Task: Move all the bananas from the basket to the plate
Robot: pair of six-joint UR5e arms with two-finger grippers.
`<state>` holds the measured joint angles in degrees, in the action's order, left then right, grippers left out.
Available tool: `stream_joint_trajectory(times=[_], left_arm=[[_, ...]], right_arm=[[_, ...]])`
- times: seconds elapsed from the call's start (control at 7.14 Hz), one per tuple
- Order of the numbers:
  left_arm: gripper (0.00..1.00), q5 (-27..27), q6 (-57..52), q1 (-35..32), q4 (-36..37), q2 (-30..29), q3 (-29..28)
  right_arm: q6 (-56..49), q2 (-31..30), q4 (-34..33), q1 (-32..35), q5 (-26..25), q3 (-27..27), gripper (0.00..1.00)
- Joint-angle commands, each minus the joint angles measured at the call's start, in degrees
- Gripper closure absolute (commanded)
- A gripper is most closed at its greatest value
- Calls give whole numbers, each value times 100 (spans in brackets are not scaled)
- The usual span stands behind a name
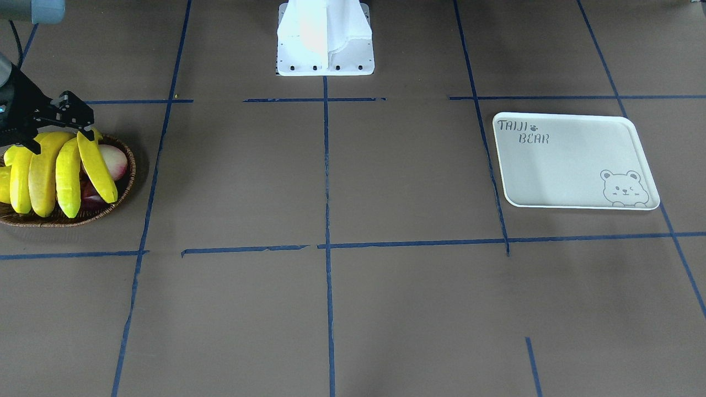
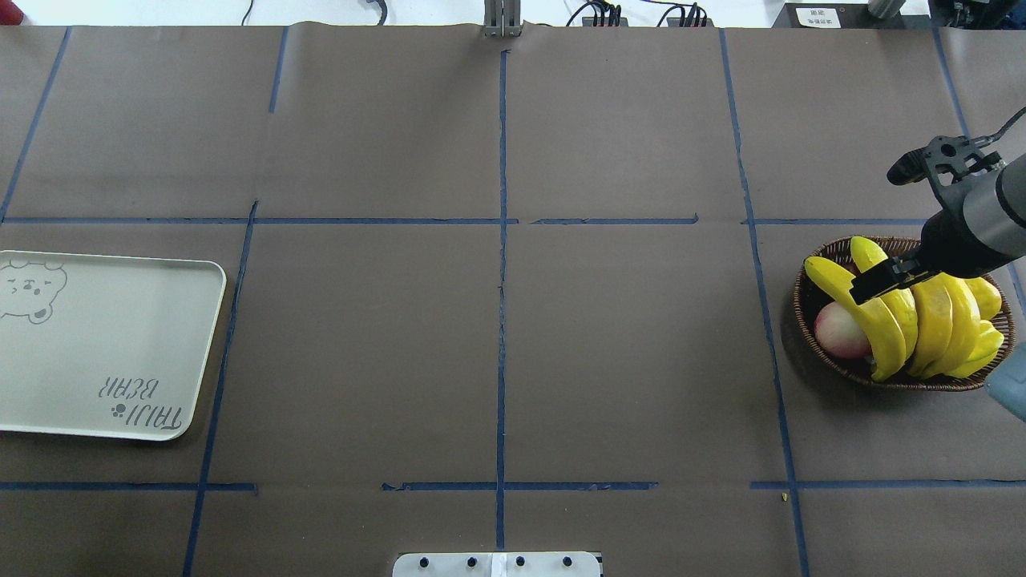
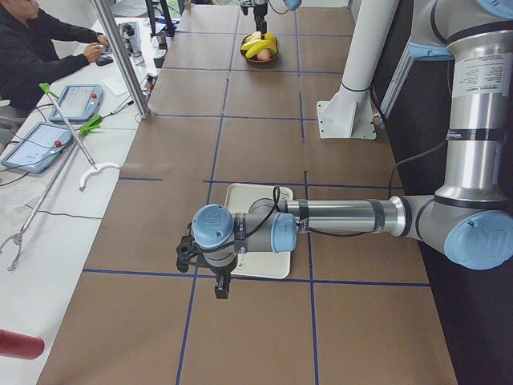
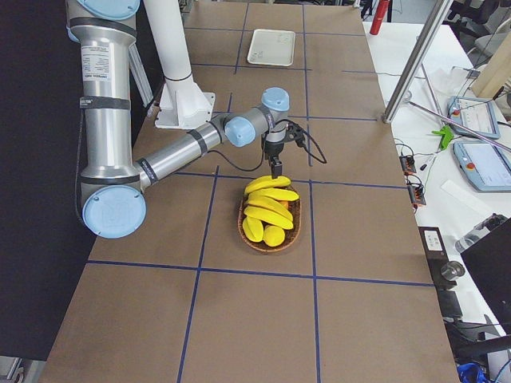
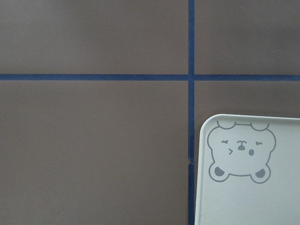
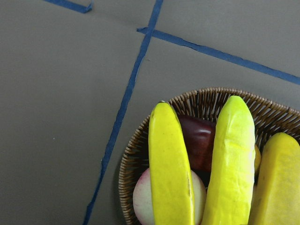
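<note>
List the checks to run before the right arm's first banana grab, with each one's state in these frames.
1. Opening of the right gripper: ok, its fingers are spread over the bananas.
2. All bananas in the basket: ok, none lies on the plate.
3. Plate bare for the drop: ok.
4. Outermost banana lying free: not ok, it lies across a pink fruit.
5. Path over the table between basket and plate free of things: ok.
6. State of the left gripper: cannot tell, it shows only in the left side view.
</note>
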<state>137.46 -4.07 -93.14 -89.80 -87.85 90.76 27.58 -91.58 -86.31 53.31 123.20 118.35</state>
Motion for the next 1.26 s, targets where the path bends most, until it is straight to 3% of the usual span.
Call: stream_joint_trajectory(times=[0.0, 0.42, 0.56, 0.7, 0.98, 1.12], left_arm=[[0, 0, 2, -3, -177, 22, -58], [0, 0, -6, 6, -213, 22, -111], [0, 0, -6, 6, -222, 22, -128], [0, 0, -6, 6, -222, 22, -137], [0, 0, -6, 6, -213, 22, -137], [0, 0, -6, 6, -213, 22, -129]], right_arm=[[222, -158, 290, -512, -356, -170, 5], [248, -175, 237, -603, -489, -268, 12], [248, -176, 237, -603, -481, -269, 21], [240, -176, 237, -594, -481, -260, 40], [231, -184, 237, -568, -472, -198, 59], [231, -184, 237, -559, -472, -198, 78]])
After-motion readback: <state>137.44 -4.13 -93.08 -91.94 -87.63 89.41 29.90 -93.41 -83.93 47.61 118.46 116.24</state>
